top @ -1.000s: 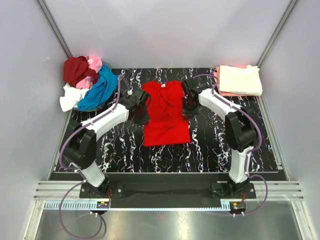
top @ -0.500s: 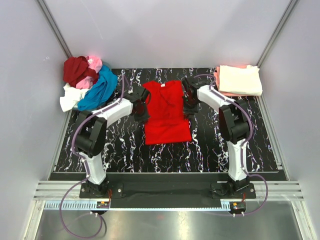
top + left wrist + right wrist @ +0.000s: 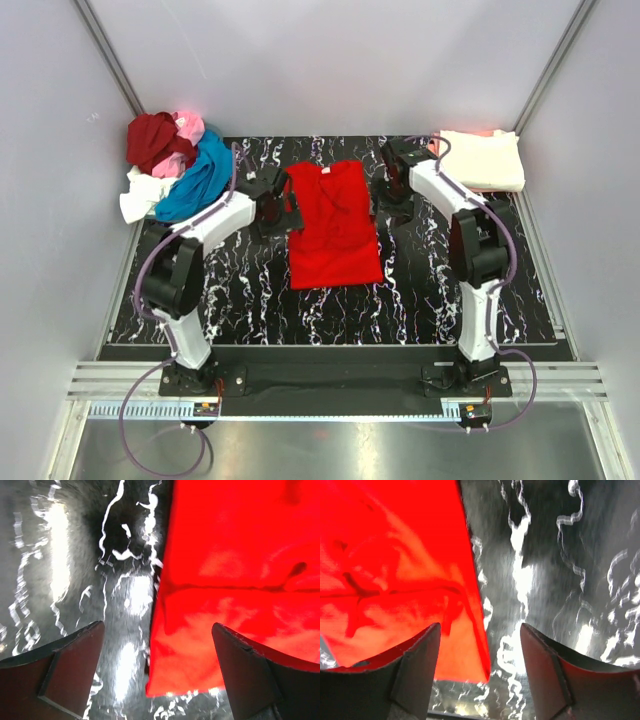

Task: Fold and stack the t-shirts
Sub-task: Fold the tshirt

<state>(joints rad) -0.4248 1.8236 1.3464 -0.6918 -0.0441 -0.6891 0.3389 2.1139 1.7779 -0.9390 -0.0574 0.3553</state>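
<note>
Squarely on the black marbled table (image 3: 250,290) lies the bright red t-shirt (image 3: 333,225), one side edge between the left gripper's (image 3: 155,630) wide-apart, empty jaws, the other between the right gripper's (image 3: 480,630).

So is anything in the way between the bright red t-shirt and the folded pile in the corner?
Only the robot's own right end effector, open beside the bright red cloth t-shirt's right edge, sits between it and the folded cream t-shirt stack. The black marbled tabletop there shows nothing else.
</note>
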